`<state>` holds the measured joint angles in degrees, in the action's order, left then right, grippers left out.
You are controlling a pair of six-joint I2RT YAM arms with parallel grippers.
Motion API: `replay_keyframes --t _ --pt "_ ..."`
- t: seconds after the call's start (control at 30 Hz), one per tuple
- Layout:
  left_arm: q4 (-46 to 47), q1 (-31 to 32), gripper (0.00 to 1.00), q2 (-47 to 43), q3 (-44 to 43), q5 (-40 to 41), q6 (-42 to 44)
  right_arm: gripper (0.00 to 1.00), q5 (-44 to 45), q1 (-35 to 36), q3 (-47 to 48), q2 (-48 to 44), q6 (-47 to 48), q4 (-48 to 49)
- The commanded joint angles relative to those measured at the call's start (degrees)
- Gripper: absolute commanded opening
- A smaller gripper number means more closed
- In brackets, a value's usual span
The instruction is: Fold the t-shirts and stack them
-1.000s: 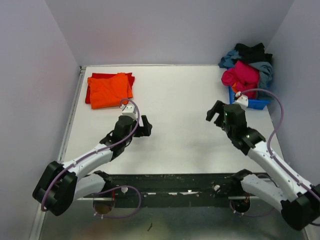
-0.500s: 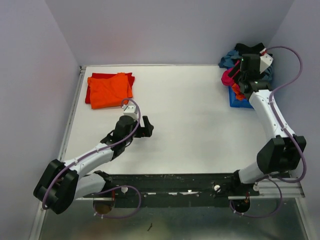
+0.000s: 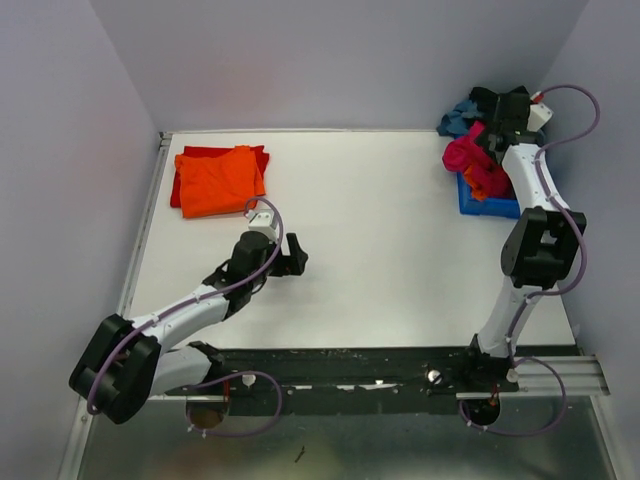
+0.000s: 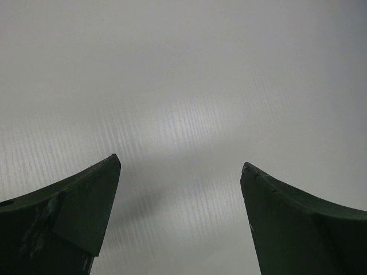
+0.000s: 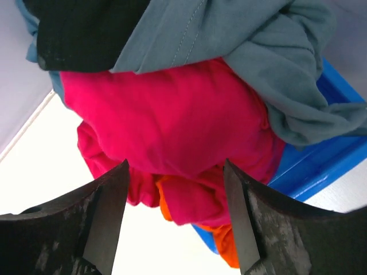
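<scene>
Found stacked: orange tee (image 3: 220,180) on red tee (image 3: 205,151). Unfolded magenta tee (image 5: 172,120) is seen just beyond the wide-spread right gripper (image 5: 175,166); left gripper (image 4: 179,166) wide, empty.

White arm links (image 3: 188,306), black joints (image 3: 118,362), looping purple cables (image 3: 575,87), scuffed dark-green tool fingers (image 4: 63,223).

Orange tee (image 3: 218,180) folded atop red tee (image 3: 210,150); magenta tee (image 5: 172,126), teal tee (image 5: 269,57), black tee (image 5: 80,28) crumpled together.
</scene>
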<state>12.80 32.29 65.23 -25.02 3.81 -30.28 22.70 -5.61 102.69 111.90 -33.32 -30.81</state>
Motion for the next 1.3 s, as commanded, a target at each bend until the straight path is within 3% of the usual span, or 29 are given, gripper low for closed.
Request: replay_keyframes --t 0.0,0.2,0.3,0.53,0.57,0.63,0.8,0.9,1.13,1.2,1.27 --pt "1.09 0.14 0.99 1.39 -1.26 -1.18 0.05 0.67 -0.81 -1.16 3.65 3.67 -0.51 -2.15" --pt "0.74 0.23 0.99 1.74 -1.44 -0.65 0.31 0.12 0.85 -1.42 1.81 1.76 0.62 -1.19" --pt "0.65 0.14 0.99 1.65 -1.44 -0.39 0.49 0.01 1.12 -1.34 -0.38 -2.02 1.24 -0.83" --pt "0.56 0.23 0.99 1.65 -1.61 -0.39 0.75 0.01 -1.16 -1.34 -8.9 -15.81 2.38 2.14" --pt "0.56 0.14 0.99 1.65 -1.62 -0.39 0.75 0.04 -2.47 -1.42 -9.96 -17.05 3.25 3.37" --pt "0.56 0.14 0.99 1.74 -1.61 -0.3 0.84 0.35 -3.45 -1.42 -9.8 -16.63 3.7 3.82" --pt "0.47 0.23 0.99 2.35 -1.7 -0.47 0.93 0.38 -7.04 -2.56 -5.06 -8.82 3.0 3.12" --pt "0.65 0.14 0.99 3.32 -2.05 -0.74 1.02 0.5 -8.98 -3.53 -3.73 -5.38 2.39 4.61" --pt "0.21 0.23 0.99 4.29 -2.76 0.32 1.37 0.5 -9.34 -3.97 0.04 1.38 2.65 5.67" --pt "0.21 0.14 0.99 4.29 -2.76 0.67 1.45 0.42 -9.08 -4.06 0.75 3.06 2.39 5.67" --pt "0.21 0.23 0.99 4.38 -2.85 0.84 1.54 0.23 -8.81 -4.15 0.75 3.68 2.03 5.76"
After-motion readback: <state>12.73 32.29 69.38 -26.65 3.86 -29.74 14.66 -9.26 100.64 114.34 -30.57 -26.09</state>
